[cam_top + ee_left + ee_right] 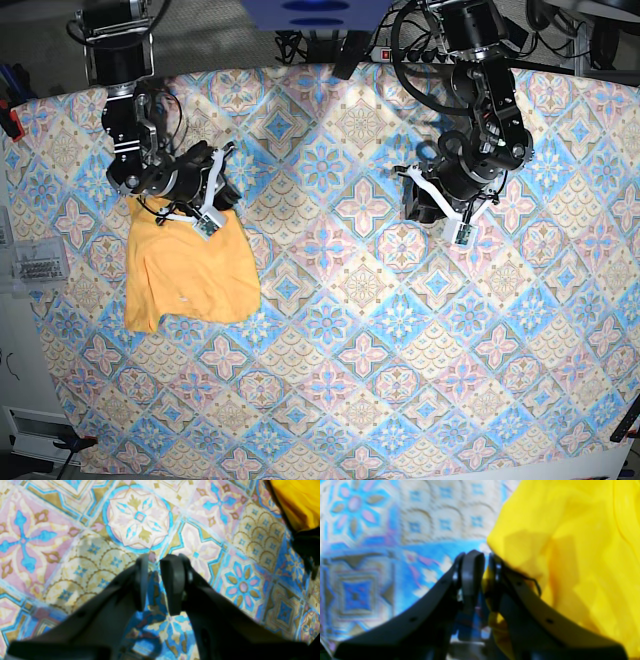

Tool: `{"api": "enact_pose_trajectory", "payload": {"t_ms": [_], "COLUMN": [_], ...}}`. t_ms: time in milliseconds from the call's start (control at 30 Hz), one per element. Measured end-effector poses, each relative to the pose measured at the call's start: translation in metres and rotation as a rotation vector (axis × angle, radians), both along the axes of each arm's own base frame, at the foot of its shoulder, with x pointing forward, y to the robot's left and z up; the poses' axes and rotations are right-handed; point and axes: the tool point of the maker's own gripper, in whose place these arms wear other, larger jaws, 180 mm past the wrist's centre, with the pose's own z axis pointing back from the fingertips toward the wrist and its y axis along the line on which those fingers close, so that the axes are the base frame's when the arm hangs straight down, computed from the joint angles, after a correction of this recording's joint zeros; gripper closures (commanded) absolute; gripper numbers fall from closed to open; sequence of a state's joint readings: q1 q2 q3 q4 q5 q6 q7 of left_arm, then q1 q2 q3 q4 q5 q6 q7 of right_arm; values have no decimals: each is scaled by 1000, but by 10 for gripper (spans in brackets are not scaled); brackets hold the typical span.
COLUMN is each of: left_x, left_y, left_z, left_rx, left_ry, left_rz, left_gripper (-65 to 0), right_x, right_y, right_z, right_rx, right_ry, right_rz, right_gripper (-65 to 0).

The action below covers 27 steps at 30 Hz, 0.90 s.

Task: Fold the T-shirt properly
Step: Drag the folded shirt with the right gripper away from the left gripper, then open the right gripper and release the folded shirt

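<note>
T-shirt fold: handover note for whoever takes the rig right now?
Right gripper: fingers nearly together, pinching an edge of the T-shirt.
Left gripper: a narrow gap between its fingers, nothing in it, hanging over bare tablecloth, well away from the shirt.
T-shirt: on the base view's left side, bunched into a rough rectangle, wrinkled, its top edge under the right gripper.
Done: shirt looks partly gathered or folded; how many folds, cannot tell.
Left: finish and flatten the fold, release the cloth, and bring the left arm over if a second grip is needed.
</note>
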<state>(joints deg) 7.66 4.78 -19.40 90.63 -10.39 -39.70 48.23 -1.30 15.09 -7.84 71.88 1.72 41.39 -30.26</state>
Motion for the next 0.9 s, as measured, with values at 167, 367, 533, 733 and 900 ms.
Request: {"api": "enact_pose_trajectory", "payload": {"t_ms": [167, 367, 533, 733, 900], "left_x": [0, 0, -6, -6, -14], "left_y": [0, 0, 1, 0, 2], "left_z": [0, 0, -4, -4, -8], "left_rx": [1, 2, 0, -4, 3], "left_ry": [0, 1, 15, 13, 27], "left_rz": [-1, 0, 2, 2, 5], "left_gripper": [-136, -136, -136, -136, -136], "right_x": [3, 4, -12, 6, -19], "right_y": [-20, -15, -5, -2, -26], "right_z": [1, 4, 11, 58, 65], "right_rx": [-35, -63, -113, -152, -198], "right_ry": [-2, -8, 4, -130, -115], "right_rz": [-39, -25, 11, 20, -33], "right_gripper": [-97, -97, -97, -97, -97]}}
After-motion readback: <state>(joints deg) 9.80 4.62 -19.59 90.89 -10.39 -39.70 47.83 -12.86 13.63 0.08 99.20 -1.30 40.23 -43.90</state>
